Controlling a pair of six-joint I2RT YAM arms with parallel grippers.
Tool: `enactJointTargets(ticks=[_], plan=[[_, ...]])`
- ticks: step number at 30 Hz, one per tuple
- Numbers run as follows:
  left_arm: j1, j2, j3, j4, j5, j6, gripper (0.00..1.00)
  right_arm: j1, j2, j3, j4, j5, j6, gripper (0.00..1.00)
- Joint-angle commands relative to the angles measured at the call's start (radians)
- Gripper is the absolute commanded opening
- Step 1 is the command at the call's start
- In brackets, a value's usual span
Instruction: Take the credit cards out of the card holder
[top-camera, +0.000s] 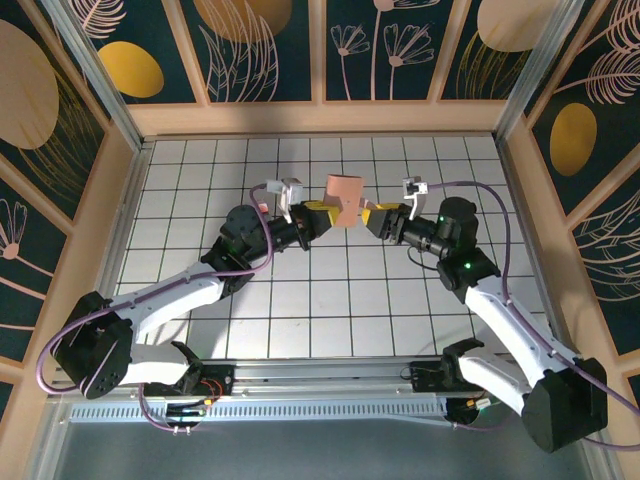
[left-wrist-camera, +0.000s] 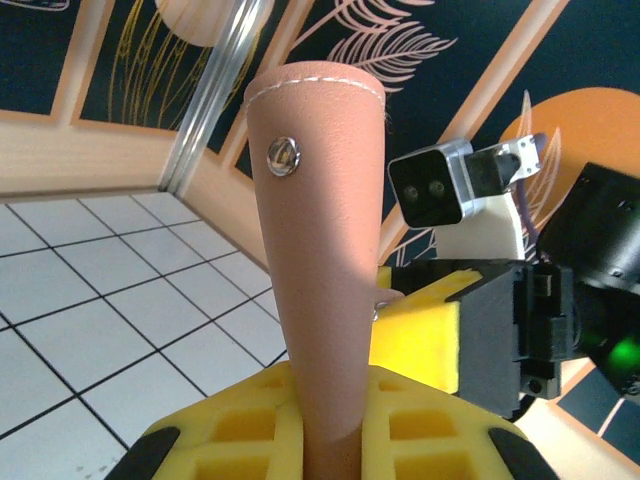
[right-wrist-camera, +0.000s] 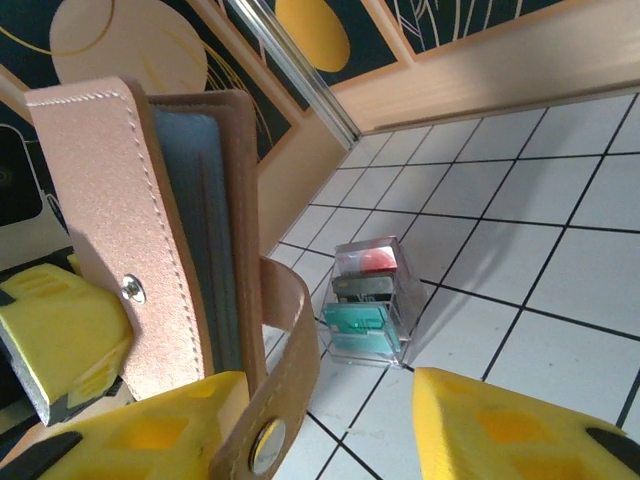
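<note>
While left gripper (left-wrist-camera: 330, 430) is clamped on the bottom edge of the holder (left-wrist-camera: 318, 260) and holds it upright off the table (top-camera: 330, 300), right gripper (right-wrist-camera: 330, 395) has its jaws apart with nothing pinched. In the top view the holder is at frame centre, between the two grippers and raised above the tiles. In the right wrist view it takes the left half. The tan flap (right-wrist-camera: 100, 220) stands open, with blue-grey pocket faces showing behind it. The strap (right-wrist-camera: 290, 340) curls down to lower centre and lies against the yellow finger (right-wrist-camera: 150, 430) at lower left. The other finger (right-wrist-camera: 500, 420) at lower right is well apart from it.

Progress: early. The holder is up, unsnapped and open. No cards are out: none on the table, none in either gripper. Can't tell whether cards sit in the pockets. Only blue-grey layers show, and their edges are too thin to separate.

Left to do, by my read: right gripper reaches a pocket, pinches a card edge, slides it out and sets it down. Repeat for each card.

Counts:
- Holder: 1.
- Grippers: 2, one closed on the holder, one open.
- Cards seen: 0.
- Snap parts in the right wrist view: 2, flap snap (right-wrist-camera: 133, 290) and strap snap (right-wrist-camera: 265, 442).
- Clear box (right-wrist-camera: 368, 300): 1, on the tiles right of the holder at mid-frame, with red and teal stuff inside. Not part of the job.
</note>
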Motion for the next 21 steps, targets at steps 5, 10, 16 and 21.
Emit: enactJointTargets(ticks=[5, 10, 16, 21], plan=[[0.005, -0.018, -0.010, 0.132, 0.096, -0.058, 0.00, -0.024, -0.040, -0.044, 0.175, -0.149, 0.056, 0.44], [0.005, -0.002, -0.010, 0.175, 0.161, -0.097, 0.00, -0.024, -0.042, -0.055, 0.241, -0.213, 0.081, 0.42], [0.005, 0.015, -0.002, 0.208, 0.228, -0.132, 0.00, -0.025, -0.047, -0.064, 0.302, -0.255, 0.101, 0.38], [0.005, 0.035, 0.008, 0.217, 0.273, -0.157, 0.00, -0.024, -0.041, -0.076, 0.376, -0.295, 0.129, 0.31]])
